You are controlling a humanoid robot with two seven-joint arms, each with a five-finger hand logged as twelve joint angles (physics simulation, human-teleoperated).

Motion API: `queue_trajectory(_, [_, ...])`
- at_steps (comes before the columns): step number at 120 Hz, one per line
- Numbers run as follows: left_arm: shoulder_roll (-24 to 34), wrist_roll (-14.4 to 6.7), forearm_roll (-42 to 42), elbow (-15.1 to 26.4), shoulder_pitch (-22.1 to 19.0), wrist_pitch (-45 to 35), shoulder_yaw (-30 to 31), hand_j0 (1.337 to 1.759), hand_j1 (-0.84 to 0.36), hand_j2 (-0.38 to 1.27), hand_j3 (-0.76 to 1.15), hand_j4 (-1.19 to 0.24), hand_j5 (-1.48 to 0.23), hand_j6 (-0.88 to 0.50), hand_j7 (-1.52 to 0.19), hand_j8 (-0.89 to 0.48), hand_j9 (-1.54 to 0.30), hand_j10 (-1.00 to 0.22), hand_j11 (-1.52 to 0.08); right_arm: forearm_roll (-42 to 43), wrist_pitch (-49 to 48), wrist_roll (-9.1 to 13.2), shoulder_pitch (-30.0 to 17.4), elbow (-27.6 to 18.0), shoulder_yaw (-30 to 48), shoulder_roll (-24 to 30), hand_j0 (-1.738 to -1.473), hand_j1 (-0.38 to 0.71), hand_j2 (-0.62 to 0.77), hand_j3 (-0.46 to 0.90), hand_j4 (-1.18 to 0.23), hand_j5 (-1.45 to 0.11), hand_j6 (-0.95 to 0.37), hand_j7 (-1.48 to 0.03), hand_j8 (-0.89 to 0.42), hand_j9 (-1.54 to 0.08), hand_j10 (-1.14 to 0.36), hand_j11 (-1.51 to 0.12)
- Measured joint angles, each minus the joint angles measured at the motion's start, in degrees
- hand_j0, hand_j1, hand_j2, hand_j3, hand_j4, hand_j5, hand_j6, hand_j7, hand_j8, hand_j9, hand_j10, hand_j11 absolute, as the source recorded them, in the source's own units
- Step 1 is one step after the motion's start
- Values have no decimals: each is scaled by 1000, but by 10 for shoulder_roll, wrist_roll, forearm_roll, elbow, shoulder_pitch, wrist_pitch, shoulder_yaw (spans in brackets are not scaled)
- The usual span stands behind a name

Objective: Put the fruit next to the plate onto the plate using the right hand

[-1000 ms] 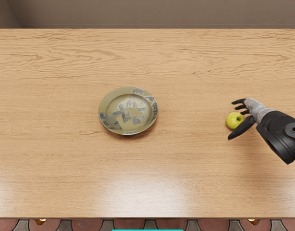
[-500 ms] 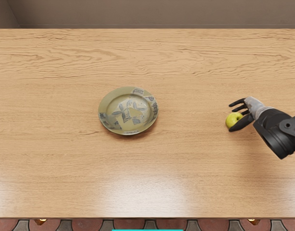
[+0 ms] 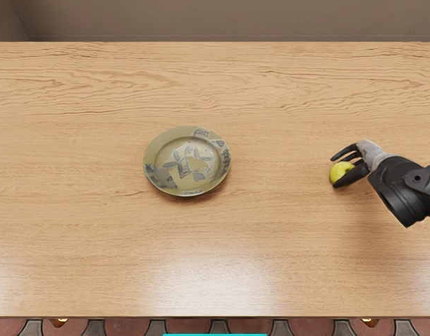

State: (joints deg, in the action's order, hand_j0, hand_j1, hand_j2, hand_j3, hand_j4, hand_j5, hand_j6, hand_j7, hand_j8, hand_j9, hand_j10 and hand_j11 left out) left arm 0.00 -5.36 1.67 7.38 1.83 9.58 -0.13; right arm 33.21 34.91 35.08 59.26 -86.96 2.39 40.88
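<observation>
- The right hand (image 3: 356, 164) is being shown at the table's right side, its dark forearm (image 3: 405, 190) being brought in from the picture's right edge.
- The hand is being kept closed round a small yellow-green fruit (image 3: 339, 173): the dark fingers (image 3: 343, 153) are being curled over the fruit's top and far side, while the thumb is being pressed against its near right side.
- The fruit is being gripped low, at the level of the wooden table (image 3: 271, 84); whether it is being lifted clear of the wood cannot be told.
- The fruit is being held well apart from the plate (image 3: 151, 169), off to the plate's right, with bare wood between them.
- The plate, a round olive-coloured dish with a blue-grey pattern, is being shown lying flat near the middle of the table, with nothing being carried on it.
- The left arm is not being shown in the head view.
</observation>
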Motion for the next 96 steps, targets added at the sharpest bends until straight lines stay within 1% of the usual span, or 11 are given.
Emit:
queue_trajectory(6, [0,0,0,0,0,0,0,1658,69,47,0,-234,-304,-234,-304,-234,-304,-234,-304,-1,0,0,0,0,4,0,-1652,257,235,1,-674,-916,-460,-895,-381,-916,-510,-1083])
queue_trajectory(15, [0,0,0,0,0,0,0,1658,69,47,0,-234,-304,-234,-304,-234,-304,-234,-304,-3,0,-1,1,0,9,0,-1652,232,262,2,-701,-966,-483,-936,-388,-967,-557,-1087])
queue_trajectory(29, [0,0,0,0,0,0,0,1658,69,47,0,-234,-304,-234,-304,-234,-304,-234,-304,-10,0,-1,5,0,23,1,-1652,195,257,1,-722,-1022,-504,-975,-401,-1023,-600,-1099])
queue_trajectory(44, [0,0,0,0,0,0,0,1658,69,47,0,-234,-304,-234,-304,-234,-304,-234,-304,-14,0,-2,13,-2,35,0,-1653,162,223,2,-724,-1051,-518,-989,-413,-1053,-622,-1105])
queue_trajectory(56, [0,0,0,0,0,0,0,1658,69,47,0,-234,-304,-234,-304,-234,-304,-234,-304,-20,-1,-2,27,-6,45,-12,-1653,148,197,2,-722,-1062,-521,-991,-409,-1064,-628,-1107])
queue_trajectory(64, [0,0,0,0,0,0,0,1658,69,47,0,-234,-304,-234,-304,-234,-304,-234,-304,-31,-1,-2,43,-7,49,-30,-1654,164,249,2,-722,-1064,-520,-993,-412,-1066,-636,-1107])
queue_trajectory(65, [0,0,0,0,0,0,0,1658,69,47,0,-234,-304,-234,-304,-234,-304,-234,-304,-33,-1,-2,45,-7,49,-32,-1654,165,297,2,-724,-1062,-520,-993,-418,-1065,-638,-1106])
queue_trajectory(72, [0,0,0,0,0,0,0,1658,69,47,0,-234,-304,-234,-304,-234,-304,-234,-304,-41,0,-2,57,-7,57,-51,-1656,197,355,2,-726,-1060,-523,-994,-427,-1063,-651,-1096])
queue_trajectory(84, [0,0,0,0,0,0,0,1658,69,47,0,-234,-304,-234,-304,-234,-304,-234,-304,-54,0,-2,72,-6,71,-83,-1658,255,506,1,-726,-1063,-527,-995,-425,-1067,-651,-1092])
queue_trajectory(91, [0,0,0,0,0,0,0,1658,69,47,0,-234,-304,-234,-304,-234,-304,-234,-304,-60,0,-2,80,-6,79,-99,-1658,287,566,1,-726,-1065,-512,-996,-413,-1065,-643,-1085])
queue_trajectory(96, [0,0,0,0,0,0,0,1658,69,47,0,-234,-304,-234,-304,-234,-304,-234,-304,-63,0,-2,84,-6,84,-110,-1658,299,575,1,-728,-1064,-506,-996,-412,-1062,-632,-1079])
